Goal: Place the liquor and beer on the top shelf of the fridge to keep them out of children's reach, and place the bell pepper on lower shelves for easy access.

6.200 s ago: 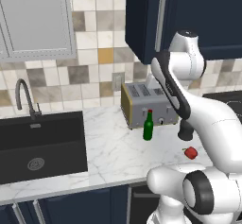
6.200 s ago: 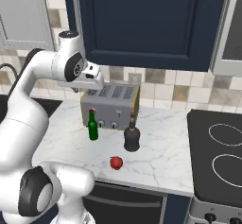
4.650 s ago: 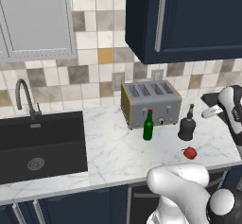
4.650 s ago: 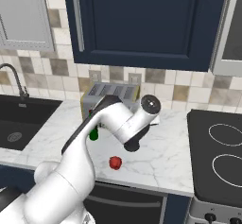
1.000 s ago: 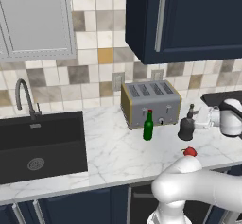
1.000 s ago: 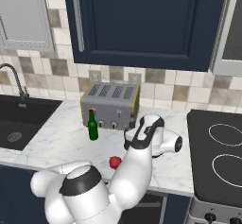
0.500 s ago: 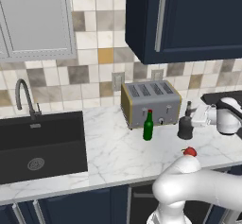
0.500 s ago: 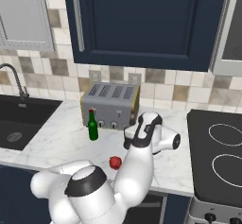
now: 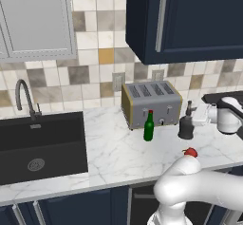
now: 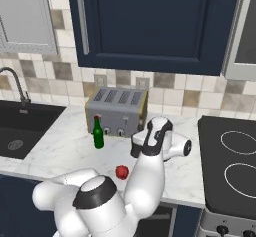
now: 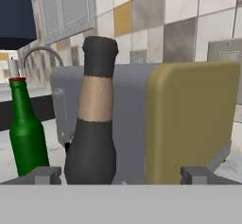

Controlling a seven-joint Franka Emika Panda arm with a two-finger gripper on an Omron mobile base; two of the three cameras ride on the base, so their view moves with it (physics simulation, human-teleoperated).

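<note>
The liquor (image 11: 91, 138), a squat black bottle with a brownish neck, stands close in front of my open gripper (image 11: 120, 176), nearer the left fingertip (image 11: 45, 175) than the right. From the left base view, the liquor (image 9: 185, 126) stands on the marble counter beside the toaster, with my gripper (image 9: 198, 117) just to its right at neck height. The beer (image 9: 149, 126) (image 10: 98, 133) (image 11: 26, 133), a slim green bottle, stands upright in front of the toaster. The small red bell pepper (image 9: 191, 152) (image 10: 121, 171) lies near the counter's front edge. The fridge and its shelves are out of view.
A grey toaster (image 9: 152, 103) (image 11: 189, 119) stands against the tiled wall right behind the bottles. A black sink (image 9: 40, 145) with a faucet lies to the left and a stovetop (image 10: 232, 163) to the right. Dark wall cabinets (image 9: 185, 20) hang above the counter.
My hand has crept a little closer to the liquor bottle from its right. The liquor has shifted slightly back toward the wall; the beer and the pepper stand where they were, and the jaws stay open.
</note>
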